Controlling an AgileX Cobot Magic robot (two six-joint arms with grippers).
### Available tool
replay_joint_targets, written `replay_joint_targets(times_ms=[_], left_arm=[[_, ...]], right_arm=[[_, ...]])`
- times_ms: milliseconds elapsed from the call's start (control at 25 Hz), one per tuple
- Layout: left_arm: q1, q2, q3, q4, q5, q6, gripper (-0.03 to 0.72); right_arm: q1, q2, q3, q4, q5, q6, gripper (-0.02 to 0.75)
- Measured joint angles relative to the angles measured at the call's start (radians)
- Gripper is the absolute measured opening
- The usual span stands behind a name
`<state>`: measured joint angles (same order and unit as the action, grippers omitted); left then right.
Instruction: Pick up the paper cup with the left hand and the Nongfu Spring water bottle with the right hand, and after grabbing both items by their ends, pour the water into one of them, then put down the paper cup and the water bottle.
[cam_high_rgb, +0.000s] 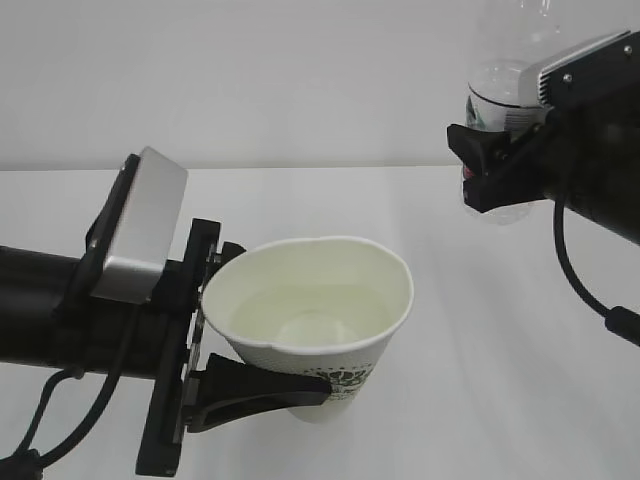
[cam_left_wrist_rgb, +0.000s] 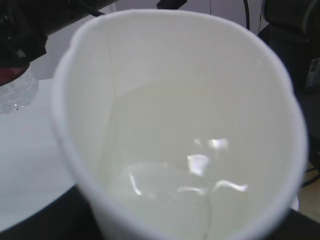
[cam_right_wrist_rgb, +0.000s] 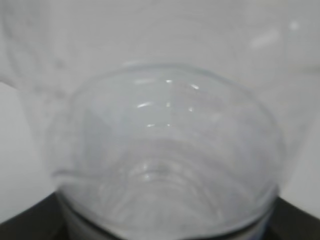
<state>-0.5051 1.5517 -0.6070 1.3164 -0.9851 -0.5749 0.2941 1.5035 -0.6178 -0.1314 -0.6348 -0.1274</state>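
Holding the cup (cam_high_rgb: 312, 322) at lower centre of the exterior view, the left gripper (cam_high_rgb: 255, 330) has its jaws partly closed around the cup's lower wall, squeezing the rim into an oval. Water (cam_high_rgb: 310, 315) fills the cup past half. At upper right, the right gripper (cam_high_rgb: 490, 165) has its jaws partly closed on the bottle (cam_high_rgb: 505, 110), which appears lifted well above the white desk (cam_high_rgb: 500, 350); which end the jaws hold is hard to tell. Judging by the bent rim, the cup is soft, light and easily crushed, so a gentle hold low on its wall suits it. The bottle looks thin, smooth and slippery, better gripped on its ribs.
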Motion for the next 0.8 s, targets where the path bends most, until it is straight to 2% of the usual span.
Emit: replay_joint_targets(times_ms=[160,280,800], left_arm=[[0.0,0.0,0.0,-0.002,0.002,0.0,0.44],[0.0,0.0,0.0,-0.002,0.006,0.0,0.44],[0.0,0.0,0.0,-0.002,0.008,0.0,0.44]], right_arm=[[0.0,0.021,0.058,0.131,-0.114,-0.036,0.469],[0.0,0.037,0.099,0.189,-0.166,-0.078,0.469],[0.0,0.051,0.195,0.272,-0.265,-0.111,0.469]])
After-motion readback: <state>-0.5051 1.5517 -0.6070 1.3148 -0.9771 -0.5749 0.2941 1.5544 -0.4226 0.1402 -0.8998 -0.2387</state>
